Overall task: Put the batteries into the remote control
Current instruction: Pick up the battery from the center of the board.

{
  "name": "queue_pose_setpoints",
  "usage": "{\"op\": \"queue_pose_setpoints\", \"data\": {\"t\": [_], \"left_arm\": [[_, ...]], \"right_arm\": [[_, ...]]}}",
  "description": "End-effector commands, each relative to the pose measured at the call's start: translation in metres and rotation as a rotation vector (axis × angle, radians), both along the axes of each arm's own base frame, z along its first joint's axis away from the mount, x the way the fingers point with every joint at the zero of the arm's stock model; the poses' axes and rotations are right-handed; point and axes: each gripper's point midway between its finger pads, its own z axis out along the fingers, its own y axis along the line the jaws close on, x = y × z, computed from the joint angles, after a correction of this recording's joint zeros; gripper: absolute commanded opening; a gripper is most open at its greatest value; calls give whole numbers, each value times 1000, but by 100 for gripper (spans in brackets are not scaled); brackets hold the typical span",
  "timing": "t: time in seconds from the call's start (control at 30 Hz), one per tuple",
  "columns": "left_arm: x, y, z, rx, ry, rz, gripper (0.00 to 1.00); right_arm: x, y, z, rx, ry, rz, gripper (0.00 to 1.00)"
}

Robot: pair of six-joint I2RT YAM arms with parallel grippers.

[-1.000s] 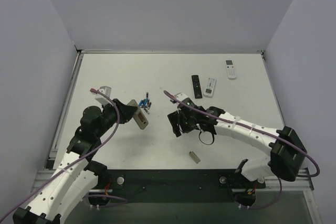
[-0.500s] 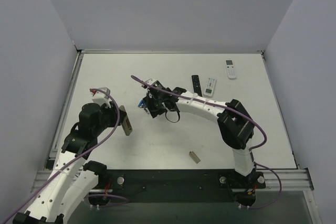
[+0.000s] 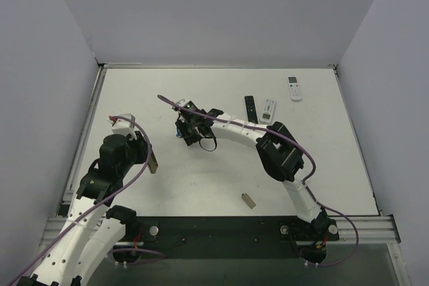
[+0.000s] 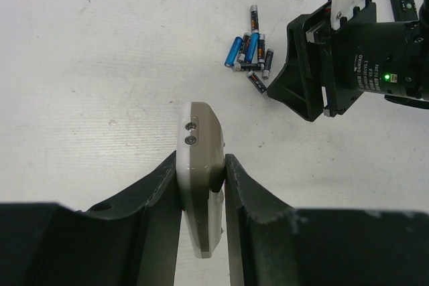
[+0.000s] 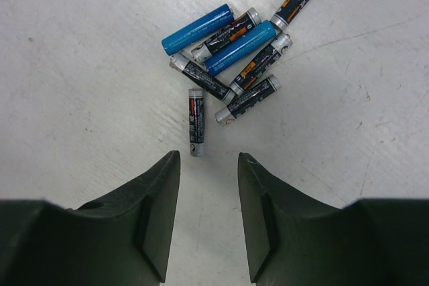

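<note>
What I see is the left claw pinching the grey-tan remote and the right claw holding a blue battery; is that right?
Not quite. The right gripper holds nothing: the right wrist view shows its jaws apart and empty above the batteries, which all lie on the table, the blue ones included. The left gripper does pinch the remote control.

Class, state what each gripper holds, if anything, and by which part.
Left gripper holds the remote control, clamped partway along its body, one end sticking out. Right gripper holds nothing; its jaws stand open near the batteries.
</note>
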Motion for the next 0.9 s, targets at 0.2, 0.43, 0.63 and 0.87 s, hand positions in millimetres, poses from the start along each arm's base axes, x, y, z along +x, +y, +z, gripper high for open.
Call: {"op": "queue_pose_setpoints", "data": {"t": [0.2, 0.43, 0.63, 0.87], "left_arm": [[6, 4, 16, 9, -51, 18, 0], [6, 3, 15, 8, -51, 11, 0], [6, 1, 16, 5, -53, 5, 0], [6, -1, 15, -4, -51, -6, 0]], "right_arm": [[11, 10, -6, 15, -6, 13, 33], [5, 16, -12, 15, 2, 47, 30], [3, 18, -18, 2, 2, 62, 27], [0, 15, -27, -28, 4, 84, 25]]}}
